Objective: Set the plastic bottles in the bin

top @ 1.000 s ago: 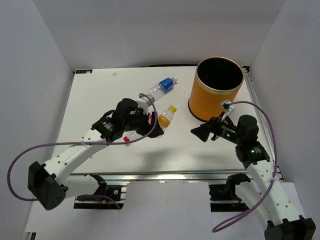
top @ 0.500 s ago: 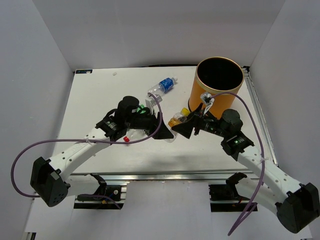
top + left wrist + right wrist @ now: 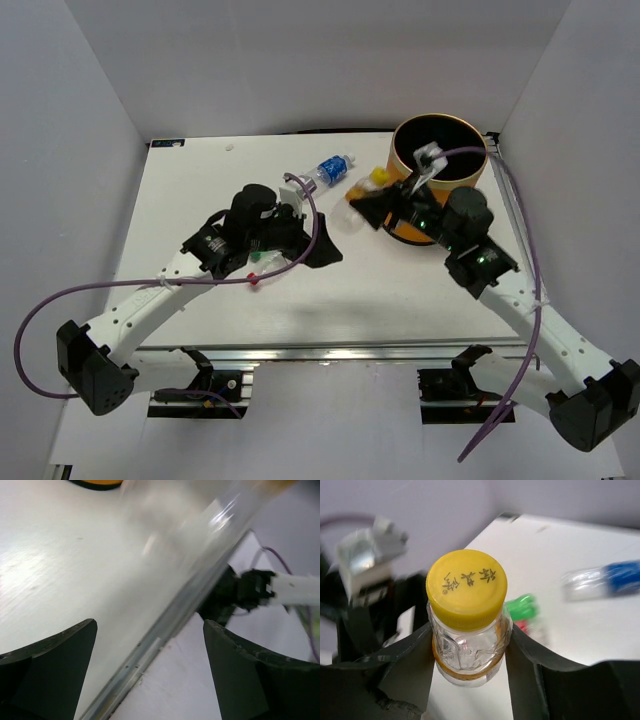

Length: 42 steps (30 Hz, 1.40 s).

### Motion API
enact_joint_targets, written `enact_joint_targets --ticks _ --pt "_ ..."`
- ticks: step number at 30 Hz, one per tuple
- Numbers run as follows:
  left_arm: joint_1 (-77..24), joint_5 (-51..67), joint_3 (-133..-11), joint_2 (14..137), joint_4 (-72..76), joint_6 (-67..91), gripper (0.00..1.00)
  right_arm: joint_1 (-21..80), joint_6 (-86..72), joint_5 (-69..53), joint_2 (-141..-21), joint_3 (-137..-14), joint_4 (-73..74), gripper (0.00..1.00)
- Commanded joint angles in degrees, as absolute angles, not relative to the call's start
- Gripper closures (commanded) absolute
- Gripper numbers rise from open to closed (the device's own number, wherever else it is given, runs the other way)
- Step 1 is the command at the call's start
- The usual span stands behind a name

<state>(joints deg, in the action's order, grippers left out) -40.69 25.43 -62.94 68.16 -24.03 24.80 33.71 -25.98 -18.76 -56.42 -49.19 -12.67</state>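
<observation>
Top view: right end effector (image 3: pixel 372 202) is clamped on the yellow-capped bottle (image 3: pixel 378 181), raised beside the bin (image 3: pixel 440 117), short of its mouth. Releasing here would likely drop it onto the bench (image 3: pixel 200 190) or clip the rim

Left wrist: left end effector (image 3: pixel 150 675) has its fingers apart and empty; a blurred clear shape crosses the frame, unidentifiable

Right wrist: the grip sits high under the cap, so the bottle could swing; its lower body is hidden, and the blue-label bottle (image 3: pixel 605 577) is blurred

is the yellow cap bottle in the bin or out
Out. The right gripper holds the yellow-capped bottle just left of the bin, outside its rim, not over the opening.
</observation>
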Motion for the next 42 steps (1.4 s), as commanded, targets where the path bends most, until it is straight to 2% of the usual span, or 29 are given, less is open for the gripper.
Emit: enact_joint_targets --ticks 1,5,6,9,10,12,14,16,17,20,24,34,42 --pt "-40.87 9.42 -68.54 68.90 -34.53 23.20 0.02 30.95 -15.39 1.91 -58.26 -63.69 -0.55 0.82" --pt "-40.78 1.51 -68.65 69.00 -38.49 24.17 0.02 25.24 -10.38 11.06 -65.20 -79.07 9.30 0.82" --pt "-40.78 -2.42 -68.38 68.99 -38.84 24.34 0.02 23.75 -8.98 12.99 -68.78 -84.32 12.88 0.86" --pt "-40.08 -6.75 -67.94 70.75 -39.99 23.82 0.02 17.59 -7.65 11.78 -75.48 -90.51 17.04 0.86" --pt "-39.64 -7.46 -67.85 71.45 -39.64 24.25 0.02 14.36 -7.65 10.82 -76.37 -90.18 16.88 0.86" --pt "-37.80 -4.94 -68.02 74.42 -39.38 23.99 0.02 9.52 -8.78 8.45 -78.73 -88.86 15.56 0.78" --pt "-35.96 -1.41 -69.60 76.72 -39.90 23.47 0.02 6.78 -9.05 4.51 -81.54 -88.42 15.03 0.52" --pt "-34.55 -0.18 -69.96 79.53 -39.82 22.68 0.02 3.00 -9.84 0.63 -83.66 -90.78 17.91 0.16" --pt "-32.37 0.78 -69.87 80.32 -39.55 21.28 0.02 2.21 -10.10 -3.21 -84.98 -91.31 18.63 0.11" --pt "-26.38 8.60 -68.21 82.70 -37.45 20.22 0.02 1.23 -9.23 -6.66 -83.34 -89.57 17.15 0.11" --pt "-24.87 11.51 -65.66 84.46 -34.81 17.15 0.02 1.14 -8.09 -11.33 -77.44 -84.47 12.05 0.11" --pt "-24.87 11.08 -62.49 91.40 -33.66 15.64 0.02 1.23 -7.91 -17.40 -68.38 -78.49 9.67 0.11" --pt "-24.87 7.65 -63.54 96.67 -34.89 16.09 0.03 1.23 -9.75 -27.42 -64.78 -76.56 8.26 0.11"
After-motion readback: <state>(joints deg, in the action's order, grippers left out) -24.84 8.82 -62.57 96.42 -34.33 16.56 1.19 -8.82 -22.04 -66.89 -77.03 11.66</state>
